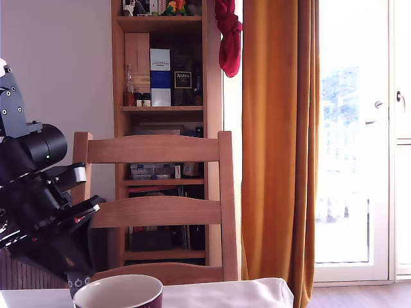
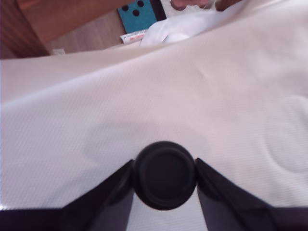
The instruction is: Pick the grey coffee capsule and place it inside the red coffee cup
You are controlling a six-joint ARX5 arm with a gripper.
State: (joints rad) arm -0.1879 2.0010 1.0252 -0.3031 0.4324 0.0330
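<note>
Between the two black fingers of the tool (image 2: 164,179), in the wrist view, sits the small dark grey, round coffee capsule (image 2: 164,174); the fingers press against its sides, pinching it, and it is held above the white cloth-covered tabletop (image 2: 144,96), where a faint shadow lies on the cloth. At the far edge of that view a teal object with dark dots (image 2: 137,12) lies on a wooden floor. From the exterior view, the black robot arm (image 1: 38,205) fills the exterior view's left, leaning down toward the wide dark red coffee cup with a white rim and inside (image 1: 119,292) at the bottom edge. Behind stand a wooden chair (image 1: 157,192), a wooden bookshelf (image 1: 164,96) and an orange curtain (image 1: 279,141).
</note>
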